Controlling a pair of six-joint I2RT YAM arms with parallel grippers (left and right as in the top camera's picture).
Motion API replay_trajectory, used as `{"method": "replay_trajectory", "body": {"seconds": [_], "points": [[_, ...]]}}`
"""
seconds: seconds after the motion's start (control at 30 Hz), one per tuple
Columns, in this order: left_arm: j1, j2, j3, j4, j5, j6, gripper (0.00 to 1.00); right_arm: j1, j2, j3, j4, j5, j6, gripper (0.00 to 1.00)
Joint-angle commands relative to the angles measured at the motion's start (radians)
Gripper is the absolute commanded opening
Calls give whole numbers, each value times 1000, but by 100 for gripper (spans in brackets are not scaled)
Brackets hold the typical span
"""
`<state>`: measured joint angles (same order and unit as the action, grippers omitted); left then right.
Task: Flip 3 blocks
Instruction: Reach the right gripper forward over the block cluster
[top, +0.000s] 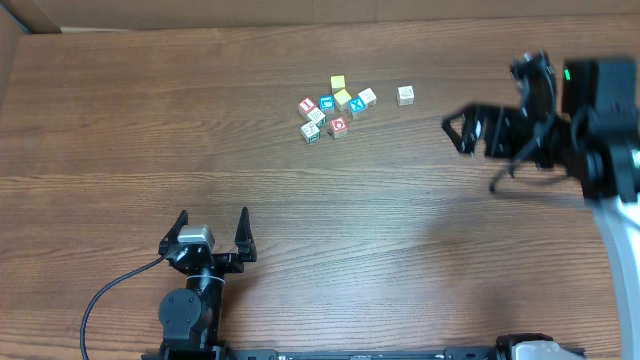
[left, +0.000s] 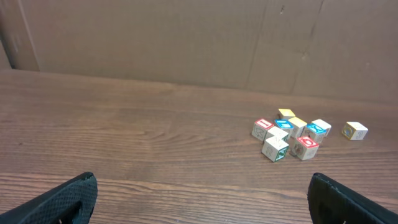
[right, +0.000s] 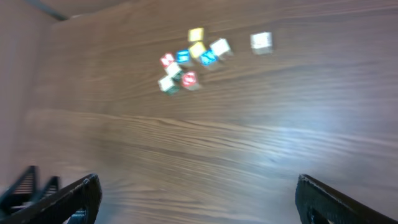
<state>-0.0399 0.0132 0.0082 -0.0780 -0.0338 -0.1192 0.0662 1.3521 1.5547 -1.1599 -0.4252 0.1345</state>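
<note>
While the cluster (top: 326, 103) of small cubes is lying on the far middle of the table (top: 200, 120), neither arm is touching it. The left gripper (top: 213, 214) is hovering near the front edge, well apart from the cubes, with its fingers spread wide and holding nothing. It is pointing toward the cluster, probably so that its camera is seeing every cube.

The right gripper (top: 458, 132) is hanging to the right of the cluster, also spread wide and empty. It is standing nearer, so I am judging it as the arm that is preparing to reach first. Its own view is blurred.

The red block (top: 339, 126) is sitting at the near edge of the cluster, close to the green-marked block (top: 311, 130), so both are offering a free side to fingers coming from the front. The pale block (top: 405, 94) is lying alone, apart to the right, which is making it the easiest one to pinch without disturbing neighbours. The yellow cubes (top: 343, 97) are sitting at the back.

No flip is looking begun. In such a tight cluster, wide fingers are risking a push on the neighbours.
</note>
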Motion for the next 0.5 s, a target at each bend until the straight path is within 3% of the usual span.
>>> {"method": "replay_trajectory", "body": {"seconds": [0.0, 0.07, 0.13, 0.2, 0.47], "points": [[-6, -9, -3, 2, 8, 22, 100, 2, 116, 74, 15, -181, 12, 100], [-6, -9, -3, 2, 8, 22, 100, 15, 175, 74, 26, -253, 69, 100], [-6, -9, -3, 2, 8, 22, 100, 54, 220, 74, 34, -219, 72, 91], [-6, -9, -3, 2, 8, 22, 100, 116, 257, 74, 51, -104, 103, 86], [-6, -9, -3, 2, 8, 22, 100, 393, 419, 74, 249, 351, 222, 88]]}}
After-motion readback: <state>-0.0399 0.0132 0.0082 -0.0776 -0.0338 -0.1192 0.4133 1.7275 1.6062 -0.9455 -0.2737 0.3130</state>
